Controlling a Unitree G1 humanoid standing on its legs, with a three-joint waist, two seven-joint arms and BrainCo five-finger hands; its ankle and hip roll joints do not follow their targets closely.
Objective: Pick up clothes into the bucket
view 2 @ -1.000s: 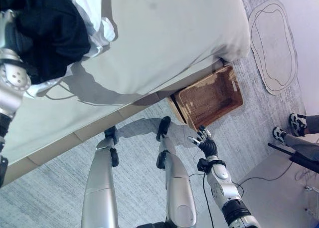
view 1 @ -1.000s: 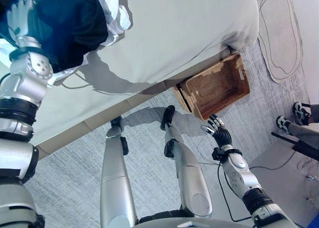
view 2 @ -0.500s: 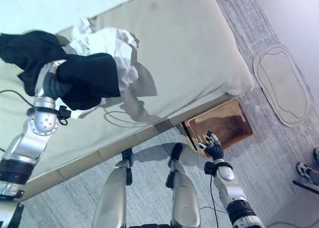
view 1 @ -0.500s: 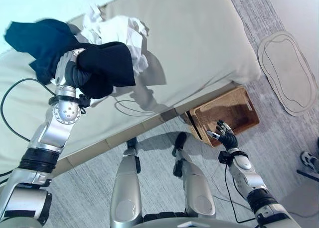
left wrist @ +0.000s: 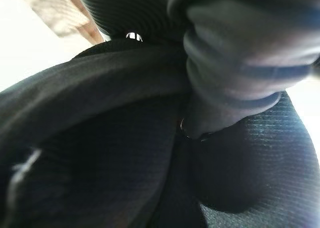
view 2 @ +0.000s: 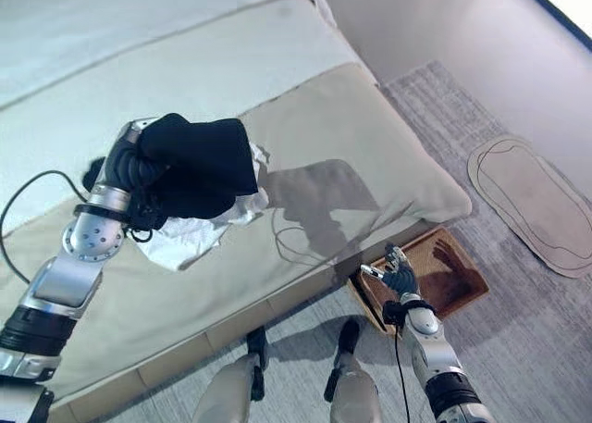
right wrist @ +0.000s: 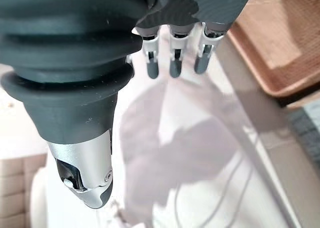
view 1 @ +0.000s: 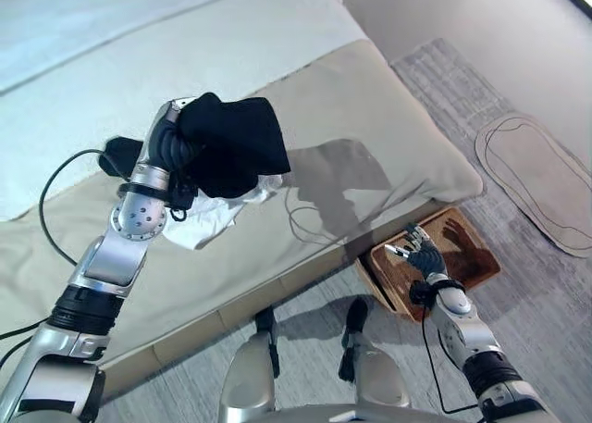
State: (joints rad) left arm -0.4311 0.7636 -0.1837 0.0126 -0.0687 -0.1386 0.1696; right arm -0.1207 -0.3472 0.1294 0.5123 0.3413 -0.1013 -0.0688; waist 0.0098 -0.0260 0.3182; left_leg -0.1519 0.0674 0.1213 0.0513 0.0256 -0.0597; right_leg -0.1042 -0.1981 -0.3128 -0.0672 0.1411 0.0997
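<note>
Left eye: left robot hand (view 1: pixel 171 143) clutching black garment (view 1: pixel 233 145)

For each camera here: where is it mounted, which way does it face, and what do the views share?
Eye views: on the head, facing down at the bed, the wicker basket and both arms.
Left wrist view: on the left arm, against the black garment bunched in the left robot hand.
Right wrist view: along the open right robot hand to the bed edge.
Shared: garment, basket.
</note>
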